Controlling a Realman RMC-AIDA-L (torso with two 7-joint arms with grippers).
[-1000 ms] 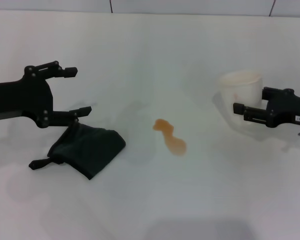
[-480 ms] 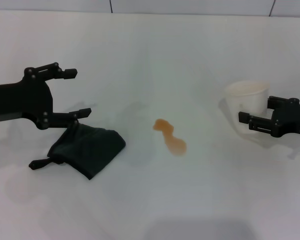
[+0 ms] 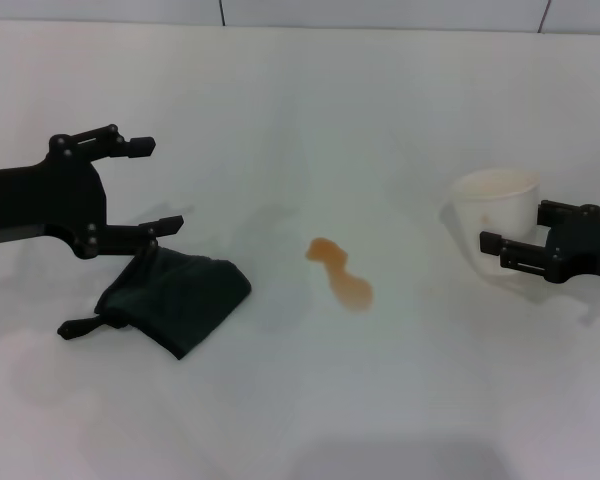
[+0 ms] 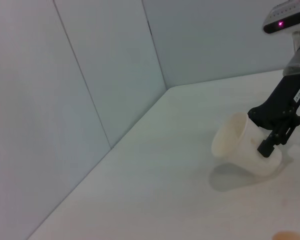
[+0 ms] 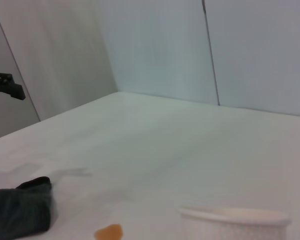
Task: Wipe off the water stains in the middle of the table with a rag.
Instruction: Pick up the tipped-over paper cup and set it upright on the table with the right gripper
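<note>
The water stains (image 3: pixel 340 272), a small orange-brown two-lobed puddle, lie in the middle of the white table (image 3: pixel 310 110). The dark green rag (image 3: pixel 177 293) lies crumpled to the left of them, its loop tab pointing left. My left gripper (image 3: pixel 148 185) is open and empty, hovering just above and behind the rag. My right gripper (image 3: pixel 515 228) is at the right, shut on a white paper cup (image 3: pixel 492 205) held slightly tilted. The right wrist view shows the rag (image 5: pixel 20 210), the stains (image 5: pixel 109 232) and the cup's rim (image 5: pixel 235 217).
The left wrist view shows the cup (image 4: pixel 242 147) in the right gripper (image 4: pixel 276 134) near the table's far side, with pale wall panels behind. The table's back edge meets the wall at the top of the head view.
My right gripper has carried the paper cup to the right and a little toward the front. The left gripper, rag and stains have not moved.
</note>
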